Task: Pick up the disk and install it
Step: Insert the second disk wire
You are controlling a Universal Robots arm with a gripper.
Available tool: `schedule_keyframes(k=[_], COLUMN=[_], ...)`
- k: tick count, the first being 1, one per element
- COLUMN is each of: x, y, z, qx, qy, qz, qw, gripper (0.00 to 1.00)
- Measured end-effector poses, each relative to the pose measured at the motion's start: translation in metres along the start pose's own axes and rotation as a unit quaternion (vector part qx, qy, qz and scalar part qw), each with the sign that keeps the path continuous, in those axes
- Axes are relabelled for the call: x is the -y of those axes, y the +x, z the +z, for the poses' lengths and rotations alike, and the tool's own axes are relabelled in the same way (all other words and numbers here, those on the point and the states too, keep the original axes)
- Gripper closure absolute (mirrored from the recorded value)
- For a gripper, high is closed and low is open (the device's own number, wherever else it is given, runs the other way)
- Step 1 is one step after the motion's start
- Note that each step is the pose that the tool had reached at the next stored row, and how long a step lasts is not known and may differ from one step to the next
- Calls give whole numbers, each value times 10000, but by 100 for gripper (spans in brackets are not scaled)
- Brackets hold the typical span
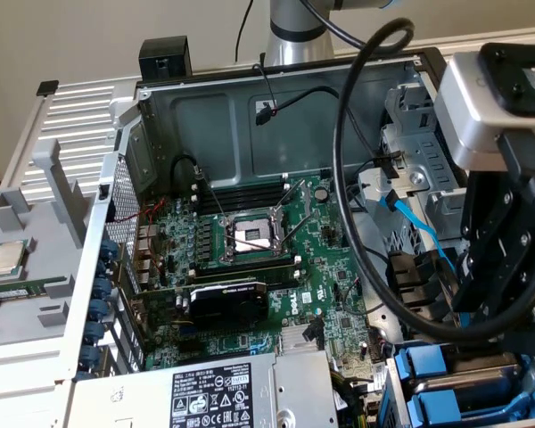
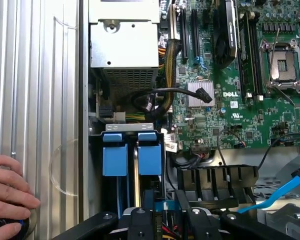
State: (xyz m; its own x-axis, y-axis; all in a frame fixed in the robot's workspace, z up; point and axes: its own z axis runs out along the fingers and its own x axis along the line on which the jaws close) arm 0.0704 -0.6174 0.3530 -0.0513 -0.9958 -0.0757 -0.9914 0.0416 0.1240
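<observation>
My gripper [image 1: 497, 325] hangs over the drive bay at the exterior view's right, in the corner of the open computer case. In the wrist view its black fingers [image 2: 140, 220] stand close on either side of a slim blue-edged thing, the disk [image 2: 163, 205], seen edge-on between them. My gripper [image 2: 165, 216] is shut on it. Just ahead, two blue carriers [image 2: 115, 152] [image 2: 150, 152] sit side by side in the bay [image 2: 125, 127]. The same blue carriers [image 1: 428, 364] show under the gripper in the exterior view.
The green motherboard [image 1: 267, 241] fills the case floor, with a silver labelled box [image 1: 250, 392] beside the bay. A thick black cable [image 1: 343, 178] loops near the arm, and a blue cable [image 2: 285, 192] runs close by. A person's hand [image 2: 7, 192] rests outside the case wall.
</observation>
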Motion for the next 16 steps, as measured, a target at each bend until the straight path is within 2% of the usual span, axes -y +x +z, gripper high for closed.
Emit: schedule_keyframes(k=[11, 12, 13, 14, 16], x=[6, 6, 7, 7, 7], y=[-6, -8, -11, -14, -21], z=[-15, -15, -14, -13, -13], qx=[-2, -1, -1, -1, -1], qy=[3, 3, 4, 6, 9], qz=[0, 0, 0, -1, -1], qw=[10000, 10000, 10000, 10000, 10000], gripper=[69, 71, 78, 78, 89])
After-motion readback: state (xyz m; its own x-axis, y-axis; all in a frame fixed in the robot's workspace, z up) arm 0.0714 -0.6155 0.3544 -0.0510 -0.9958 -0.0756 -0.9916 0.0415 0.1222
